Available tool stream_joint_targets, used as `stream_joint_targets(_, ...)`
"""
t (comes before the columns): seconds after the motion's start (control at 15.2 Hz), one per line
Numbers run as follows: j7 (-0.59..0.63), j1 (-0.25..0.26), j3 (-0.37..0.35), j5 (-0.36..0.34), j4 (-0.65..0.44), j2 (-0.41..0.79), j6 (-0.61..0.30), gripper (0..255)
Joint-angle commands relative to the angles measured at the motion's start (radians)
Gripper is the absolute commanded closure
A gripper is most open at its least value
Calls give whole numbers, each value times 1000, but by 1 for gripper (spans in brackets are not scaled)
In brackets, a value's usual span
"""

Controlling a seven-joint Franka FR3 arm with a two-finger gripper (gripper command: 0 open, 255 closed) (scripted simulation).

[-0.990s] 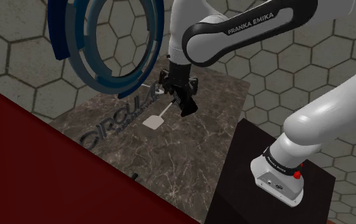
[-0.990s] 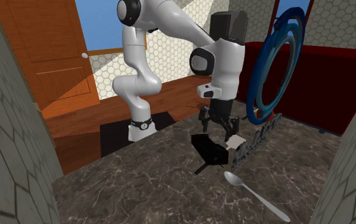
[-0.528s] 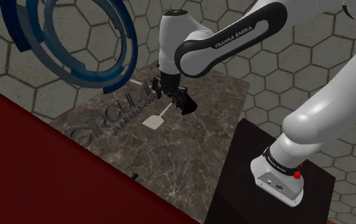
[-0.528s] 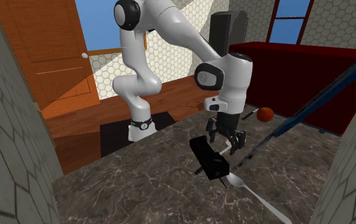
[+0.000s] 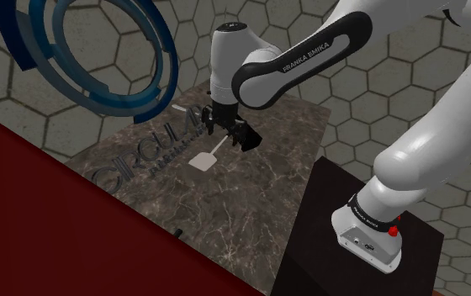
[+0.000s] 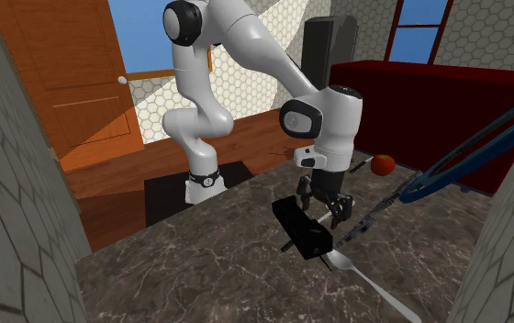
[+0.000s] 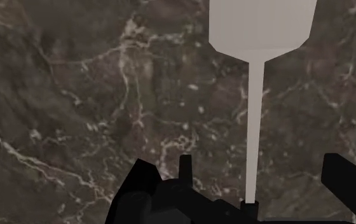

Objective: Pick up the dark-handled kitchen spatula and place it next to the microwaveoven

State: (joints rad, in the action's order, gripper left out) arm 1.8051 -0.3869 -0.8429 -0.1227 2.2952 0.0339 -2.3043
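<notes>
The spatula lies flat on the dark marble top, with a pale blade [image 5: 201, 160] [image 7: 262, 22] and a thin pale shaft [image 7: 253, 127] that ends in a dark handle [image 7: 250, 207]. My gripper [image 5: 225, 128] [image 6: 325, 200] [image 7: 243, 181] hangs open low over the handle end. Its fingers stand either side of the shaft and do not touch it. A small black box [image 5: 247, 139] [image 6: 303, 229] sits right by the gripper at the spatula's handle end. In the wrist view it merges with the black fingers.
A big blue ring [image 5: 99, 59] [image 6: 485, 151] with grey lettering [image 5: 137, 164] floats over the far side of the top. A metal spoon [image 6: 367, 280] lies near the box. A red round fruit [image 6: 384, 165] sits by the dark red wall [image 5: 40, 219]. The black stand [image 5: 351, 244] is below.
The gripper has come down closer to the spatula's handle. The blue ring has swung away, toward the second exterior view's right. The spatula has not moved.
</notes>
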Motion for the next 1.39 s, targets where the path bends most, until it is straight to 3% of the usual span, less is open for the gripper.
stream_joint_targets(0.0, 0, 0, 0, 0, 0, 0, 0, 0)
stream_joint_targets(0.07, 0, 0, 0, 0, 0, 0, 0, 0)
stream_joint_targets(0.13, 0, 0, 0, 0, 0, 0, 0, 255)
stream_joint_targets(0.73, 0, 0, 0, 0, 0, 0, 0, 255)
stream_joint_targets(1.32, -82, -2, 6, 105, -51, -103, 115, 255)
